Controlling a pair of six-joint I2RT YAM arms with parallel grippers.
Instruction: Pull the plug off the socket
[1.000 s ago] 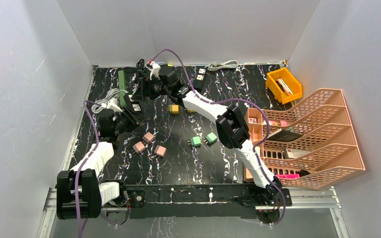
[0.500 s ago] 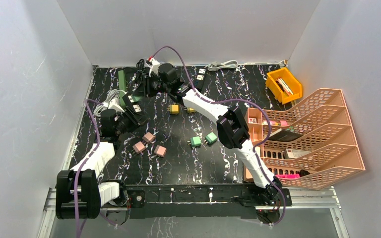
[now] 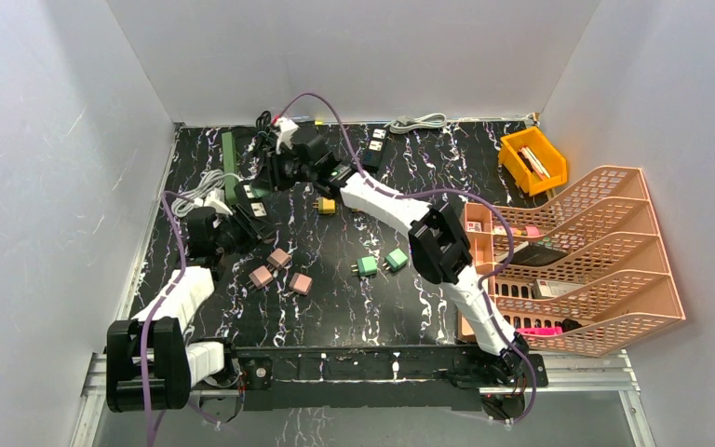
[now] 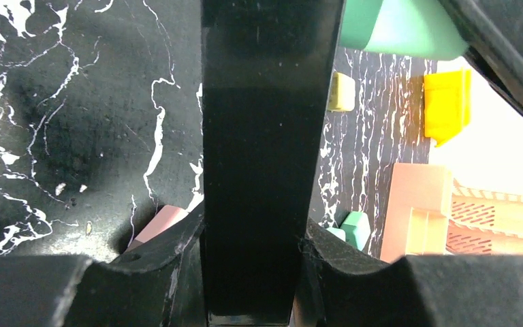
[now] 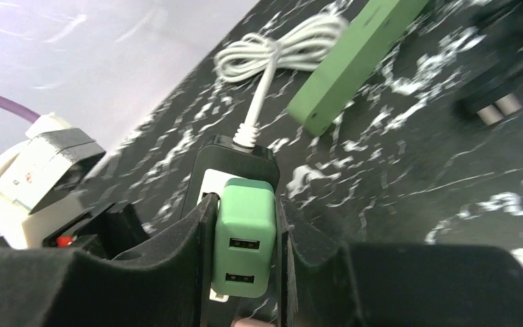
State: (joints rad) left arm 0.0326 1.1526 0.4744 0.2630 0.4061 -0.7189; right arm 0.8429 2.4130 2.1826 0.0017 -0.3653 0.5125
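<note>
The socket (image 4: 265, 136) is a black power strip with a white face (image 5: 208, 184) and a white cord (image 5: 279, 51). My left gripper (image 4: 255, 238) is shut on it, one jaw tight against each side. It sits at the left middle of the table in the top view (image 3: 255, 210). The plug (image 5: 244, 235) is a green USB charger that lies against the socket's face. My right gripper (image 5: 244, 225) is shut on it, with both fingers (image 5: 184, 238) flat on its sides. The plug also shows in the left wrist view (image 4: 402, 30). I cannot tell whether its pins are still seated.
A green power strip (image 3: 229, 154) and a black one (image 3: 375, 147) lie at the back. Loose pink (image 3: 279, 258), green (image 3: 368, 266) and yellow (image 3: 327, 205) plugs lie mid-table. A yellow bin (image 3: 532, 160) and pink trays (image 3: 577, 261) stand at the right.
My left gripper and the socket have shifted slightly toward the near edge. My right wrist has moved slightly with them. My left grip is unchanged, and my right gripper has closed on the plug.
</note>
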